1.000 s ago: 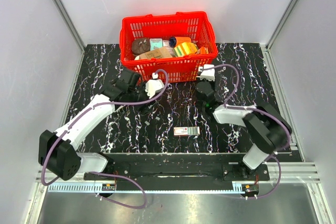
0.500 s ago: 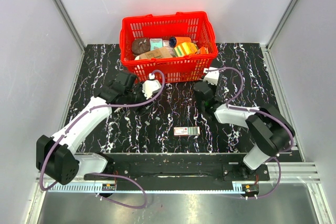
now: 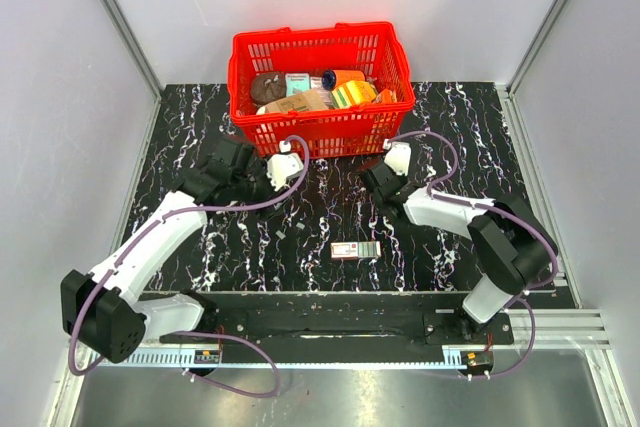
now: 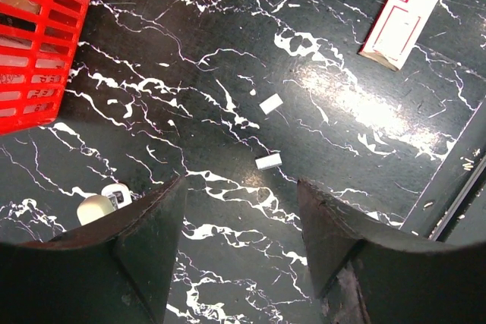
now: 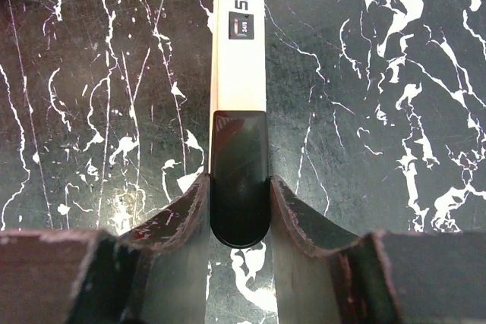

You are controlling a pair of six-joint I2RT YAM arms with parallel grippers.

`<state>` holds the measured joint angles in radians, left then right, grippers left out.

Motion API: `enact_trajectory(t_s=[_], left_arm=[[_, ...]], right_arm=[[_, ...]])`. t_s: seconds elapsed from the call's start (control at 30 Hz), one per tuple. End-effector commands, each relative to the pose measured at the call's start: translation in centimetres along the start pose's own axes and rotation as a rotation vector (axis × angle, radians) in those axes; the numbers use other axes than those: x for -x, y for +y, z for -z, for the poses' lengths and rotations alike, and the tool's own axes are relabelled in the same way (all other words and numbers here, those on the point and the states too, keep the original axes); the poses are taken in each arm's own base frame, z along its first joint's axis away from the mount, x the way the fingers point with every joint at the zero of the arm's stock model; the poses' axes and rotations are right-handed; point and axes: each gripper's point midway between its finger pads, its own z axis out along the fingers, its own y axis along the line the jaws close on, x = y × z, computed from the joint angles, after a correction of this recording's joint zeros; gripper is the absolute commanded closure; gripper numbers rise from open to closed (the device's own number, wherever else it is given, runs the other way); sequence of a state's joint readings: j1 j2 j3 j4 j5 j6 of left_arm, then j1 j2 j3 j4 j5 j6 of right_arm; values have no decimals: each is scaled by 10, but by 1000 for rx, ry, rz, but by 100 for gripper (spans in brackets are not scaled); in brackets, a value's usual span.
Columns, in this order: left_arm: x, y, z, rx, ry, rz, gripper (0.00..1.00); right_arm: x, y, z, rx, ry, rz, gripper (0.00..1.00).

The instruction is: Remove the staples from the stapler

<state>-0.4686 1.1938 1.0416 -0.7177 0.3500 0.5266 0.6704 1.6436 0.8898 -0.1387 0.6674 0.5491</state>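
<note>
Right gripper point(image 5: 239, 178): closed on the stapler point(image 5: 239, 58), fingers point(image 5: 182, 210) pressing both sides of its dark rounded end. Pale strip of the body pointing away from the wrist toward the red basket point(image 3: 310, 42), printed "50" close to the far tip. Held low over the black marbled table point(image 3: 170, 137); touching it or not, cannot tell. Position: just near of the basket's near right corner, mostly hidden under the gripper from above. Left gripper point(image 4: 241, 184): jaws apart, nothing between them, hanging over the tabletop just near of the basket's near left corner. Beyond its fingertips, on the table, a small white sliver point(image 4: 271, 103) and a second sliver point(image 4: 268, 161), close together, too small to identify. Red-and-white box point(image 3: 356, 250) flat on the table, nearer than both grippers, roughly midway between the arms, well apart from the stapler. Basket at the far side, loaded with assorted packaged goods.
</note>
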Motion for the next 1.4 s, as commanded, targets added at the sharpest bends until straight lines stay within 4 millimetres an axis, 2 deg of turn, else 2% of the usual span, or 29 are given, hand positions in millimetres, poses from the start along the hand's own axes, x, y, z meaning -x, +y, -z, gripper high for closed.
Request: enact_trajectory(t_s=[0.0, 0.03, 0.1, 0.17, 0.2, 0.23, 0.3, 0.37, 0.43, 0.5, 0.53, 0.57, 0.63, 0.67, 0.7, 0.77, 0.83, 0.93, 1.0, 1.1, 1.17, 1.23, 1.37], left_arm=[[-3, 4, 4, 25, 1, -13, 36], [-4, 3, 3, 22, 6, -16, 36], [-5, 3, 2, 21, 13, -28, 34], [-9, 5, 0, 21, 27, -37, 31], [-10, 7, -1, 26, 35, -37, 14], [-11, 7, -2, 24, 46, -39, 3], [-11, 8, -4, 16, 64, -40, 1], [-2, 14, 1, 43, 59, -50, 1], [21, 22, 14, 93, 23, -69, 1], [59, 30, 38, 130, -55, -76, 1], [71, 34, 47, 148, -80, -51, 1], [71, 38, 48, 149, -85, 21, 1], [47, 43, 33, 113, -19, 87, 1], [28, 35, 21, 47, 69, 78, 1], [18, 22, 16, -55, 134, 82, 1], [12, 10, 8, -182, 199, 145, 1], [16, 16, 6, -161, 176, 148, 1], [20, 16, 8, -96, 122, 4, 1], [3, 17, 1, -27, 172, -136, 1], [-36, 19, -12, 39, 276, -357, 1], [-39, 17, -14, 38, 247, -470, 1], [-37, 6, -19, -21, 183, -568, 1], [-47, -1, -39, -98, 201, -607, 1]], right_arm=[[-14, 0, 6, 17, 71, 0, 98], [-14, 2, 8, 27, 80, 2, 93], [-9, 6, 14, 61, 83, -5, 64], [-1, 12, 22, 104, 74, -28, 42], [5, 14, 27, 122, 65, -45, 36], [12, 15, 32, 139, 55, -62, 32], [28, 19, 46, 178, 34, -101, 27], [44, 22, 60, 216, 13, -153, 21], [58, 30, 74, 281, 0, -216, 16], [62, 44, 85, 374, 7, -267, 10], [62, 52, 90, 420, 16, -292, 8], [60, 59, 92, 455, 30, -313, 7], [53, 74, 99, 497, 34, -317, 6], [50, 79, 103, 479, 4, -283, 6], [46, 84, 108, 453, -33, -244, 5], [37, 103, 127, 480, -81, -179, 4], [33, 114, 134, 524, -105, -190, 4], [25, 118, 133, 566, -125, -243, 4], [19, 117, 133, 567, -112, -259, 5], [11, 119, 135, 575, -107, -254, 5], [12, 121, 138, 559, -119, -241, 6], [15, 122, 135, 534, -128, -232, 9], [40, 122, 143, 591, -258, -271, 14]])
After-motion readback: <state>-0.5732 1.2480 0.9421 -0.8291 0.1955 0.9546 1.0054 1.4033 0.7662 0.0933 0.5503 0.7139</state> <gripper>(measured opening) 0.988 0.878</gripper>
